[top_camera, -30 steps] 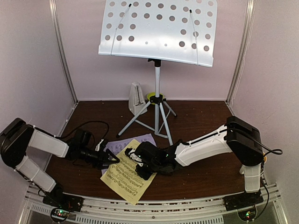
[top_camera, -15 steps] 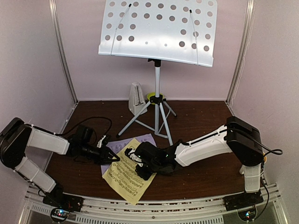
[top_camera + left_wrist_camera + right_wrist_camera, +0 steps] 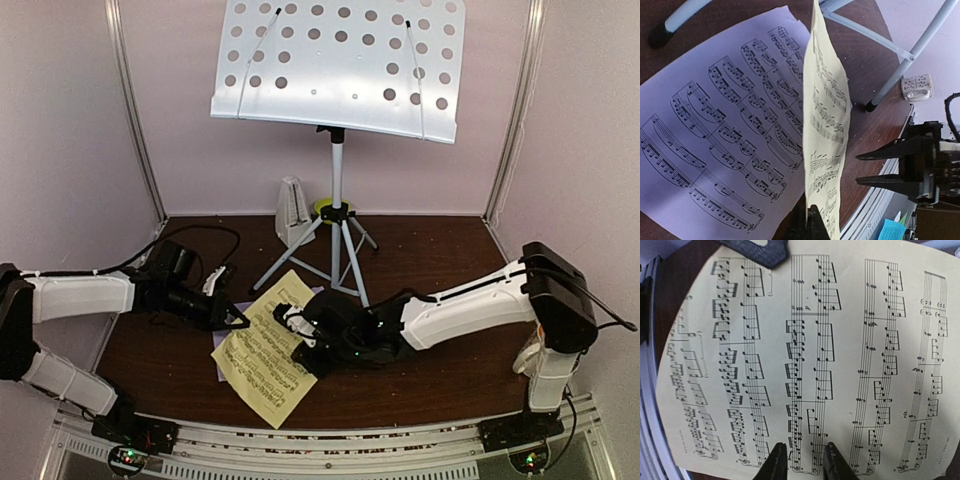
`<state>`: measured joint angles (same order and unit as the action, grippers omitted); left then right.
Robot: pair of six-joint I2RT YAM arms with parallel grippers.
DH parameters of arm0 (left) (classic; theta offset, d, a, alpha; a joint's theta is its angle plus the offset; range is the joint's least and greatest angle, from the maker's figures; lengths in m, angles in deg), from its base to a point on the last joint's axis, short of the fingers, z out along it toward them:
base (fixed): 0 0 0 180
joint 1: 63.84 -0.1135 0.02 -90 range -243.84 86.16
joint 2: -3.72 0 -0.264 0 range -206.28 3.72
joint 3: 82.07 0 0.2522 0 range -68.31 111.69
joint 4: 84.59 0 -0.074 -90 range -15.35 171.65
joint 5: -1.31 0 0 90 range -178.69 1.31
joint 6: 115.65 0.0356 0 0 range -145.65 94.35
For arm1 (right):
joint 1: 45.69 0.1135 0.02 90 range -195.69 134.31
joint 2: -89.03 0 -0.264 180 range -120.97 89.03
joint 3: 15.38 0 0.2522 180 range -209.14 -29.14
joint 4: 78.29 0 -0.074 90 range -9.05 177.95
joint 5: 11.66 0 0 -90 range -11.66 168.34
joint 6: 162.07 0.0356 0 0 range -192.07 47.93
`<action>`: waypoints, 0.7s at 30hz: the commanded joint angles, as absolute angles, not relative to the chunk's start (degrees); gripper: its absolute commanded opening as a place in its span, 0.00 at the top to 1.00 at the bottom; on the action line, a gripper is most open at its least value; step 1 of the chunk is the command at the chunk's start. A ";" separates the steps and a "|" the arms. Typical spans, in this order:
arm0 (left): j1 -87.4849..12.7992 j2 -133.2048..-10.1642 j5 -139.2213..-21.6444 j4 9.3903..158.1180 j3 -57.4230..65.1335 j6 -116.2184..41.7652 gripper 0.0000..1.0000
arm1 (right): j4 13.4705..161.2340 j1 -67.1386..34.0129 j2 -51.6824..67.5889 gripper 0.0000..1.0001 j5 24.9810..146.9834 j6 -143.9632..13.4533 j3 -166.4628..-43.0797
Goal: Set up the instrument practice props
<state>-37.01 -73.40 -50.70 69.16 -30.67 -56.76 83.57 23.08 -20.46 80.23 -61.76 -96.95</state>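
Dark wooden surface (image 3: 440, 250), pink walls. Near its front edge the yellow sheet (image 3: 262, 362) has one side raised off the lilac sheet (image 3: 715, 140) — the left tool (image 3: 242, 322) is clamped on it, likely to carry it to the music stand (image 3: 340, 65). The right tool (image 3: 287, 322) is beside it — fingers apart, holding nothing.
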 commanded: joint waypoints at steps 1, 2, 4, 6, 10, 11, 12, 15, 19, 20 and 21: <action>-35.80 -70.00 -53.11 57.34 -24.19 -47.65 1.00 | 91.62 23.19 -8.97 0.68 81.89 -62.92 -90.20; -35.28 -69.21 -53.93 54.49 -22.34 -45.67 1.00 | 93.83 23.17 -6.36 0.62 82.49 -62.99 -88.08; -33.42 -67.13 -56.35 48.64 -18.73 -41.95 1.00 | 95.85 23.19 -0.78 0.43 84.02 -63.67 -85.98; -31.86 -65.42 -57.47 44.41 -16.22 -39.13 1.00 | 93.54 23.26 2.83 0.35 86.03 -65.57 -86.82; -28.52 -62.89 -57.20 38.08 -12.34 -34.49 1.00 | 86.84 23.50 9.23 0.21 89.82 -70.03 -89.65; -27.65 -62.39 -57.59 36.27 -11.35 -33.34 1.00 | 84.70 23.60 10.76 0.14 90.47 -71.33 -90.17; -26.77 -61.79 -57.86 34.67 -10.50 -32.04 1.00 | 83.25 23.65 12.01 0.09 91.13 -72.44 -90.71; -24.17 -60.05 -57.75 30.84 -8.38 -29.05 1.00 | 77.01 23.79 14.07 0.00 92.35 -76.63 -93.59; -20.73 -58.49 -57.37 27.73 -5.55 -26.68 1.00 | 65.94 24.02 13.19 0.01 93.62 -82.03 -101.52; -19.98 -58.40 -57.07 26.91 -4.94 -25.97 1.00 | 64.15 24.05 13.03 0.03 93.61 -82.38 -102.89; -19.30 -58.28 -56.51 26.41 -4.45 -25.44 1.00 | 62.68 24.08 13.06 0.04 93.65 -82.41 -103.76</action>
